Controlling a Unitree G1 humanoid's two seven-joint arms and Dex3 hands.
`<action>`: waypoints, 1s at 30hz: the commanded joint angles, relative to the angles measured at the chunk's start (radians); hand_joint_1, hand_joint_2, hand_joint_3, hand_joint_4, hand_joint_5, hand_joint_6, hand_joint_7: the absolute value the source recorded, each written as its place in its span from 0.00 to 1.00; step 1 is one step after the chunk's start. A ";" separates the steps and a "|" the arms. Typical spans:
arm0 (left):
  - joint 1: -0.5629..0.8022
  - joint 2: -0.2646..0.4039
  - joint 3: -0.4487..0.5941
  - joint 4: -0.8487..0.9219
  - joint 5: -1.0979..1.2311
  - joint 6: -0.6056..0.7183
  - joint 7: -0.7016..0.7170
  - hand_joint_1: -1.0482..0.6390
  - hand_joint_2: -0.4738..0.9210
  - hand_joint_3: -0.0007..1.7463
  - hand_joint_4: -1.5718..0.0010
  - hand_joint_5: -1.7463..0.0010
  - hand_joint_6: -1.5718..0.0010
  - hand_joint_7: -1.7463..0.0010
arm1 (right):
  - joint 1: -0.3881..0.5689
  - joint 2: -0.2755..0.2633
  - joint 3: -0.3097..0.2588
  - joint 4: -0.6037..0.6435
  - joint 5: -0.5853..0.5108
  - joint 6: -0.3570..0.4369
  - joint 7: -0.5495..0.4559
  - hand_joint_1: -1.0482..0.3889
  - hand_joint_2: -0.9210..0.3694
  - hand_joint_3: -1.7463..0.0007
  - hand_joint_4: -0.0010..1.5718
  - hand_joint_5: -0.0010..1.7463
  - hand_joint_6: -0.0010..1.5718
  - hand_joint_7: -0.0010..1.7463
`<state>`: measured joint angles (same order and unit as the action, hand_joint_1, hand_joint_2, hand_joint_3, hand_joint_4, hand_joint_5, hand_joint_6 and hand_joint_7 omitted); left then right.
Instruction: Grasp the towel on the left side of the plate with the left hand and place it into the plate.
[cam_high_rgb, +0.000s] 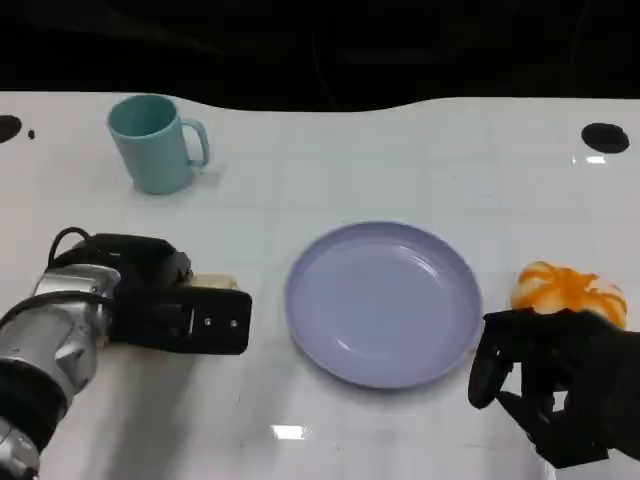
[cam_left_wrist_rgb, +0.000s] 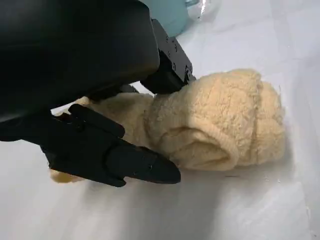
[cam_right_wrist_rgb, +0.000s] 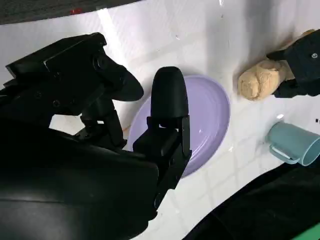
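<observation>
left hand (cam_left_wrist_rgb: 125, 125) is closing on the towel (cam_left_wrist_rgb: 220, 125) (left of the plate (cam_high_rgb: 385, 300)).

Towel (cam_high_rgb: 215, 282) mostly hidden under left hand (cam_high_rgb: 180, 310); grip unclear.

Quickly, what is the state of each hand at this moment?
Left hand: its fingers are around the towel, which lies on the table; a firm grip cannot be told.
Right hand: shut, holding nothing.
</observation>
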<state>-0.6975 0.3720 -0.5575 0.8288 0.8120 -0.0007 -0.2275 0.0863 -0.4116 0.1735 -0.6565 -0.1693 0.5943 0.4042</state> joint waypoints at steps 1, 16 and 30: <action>0.002 -0.006 0.003 0.032 -0.021 -0.021 0.029 0.42 1.00 0.13 0.48 0.85 0.41 0.90 | 0.001 -0.015 -0.010 -0.012 0.003 0.006 0.004 0.72 0.28 0.38 0.46 1.00 0.44 0.81; 0.087 -0.053 0.145 -0.033 -0.151 -0.041 0.337 0.50 0.90 0.34 0.45 0.00 0.60 0.00 | -0.002 -0.016 -0.007 -0.017 0.002 0.016 0.002 0.72 0.28 0.39 0.46 1.00 0.45 0.81; 0.150 -0.089 0.199 -0.401 -0.200 0.118 0.241 0.50 0.81 0.46 0.42 0.00 0.59 0.00 | -0.011 -0.011 0.006 -0.017 -0.004 0.029 -0.002 0.72 0.29 0.37 0.46 1.00 0.45 0.81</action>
<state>-0.5555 0.2635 -0.3593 0.4776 0.6098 0.1199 0.0366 0.0805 -0.4142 0.1770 -0.6712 -0.1698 0.6130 0.4048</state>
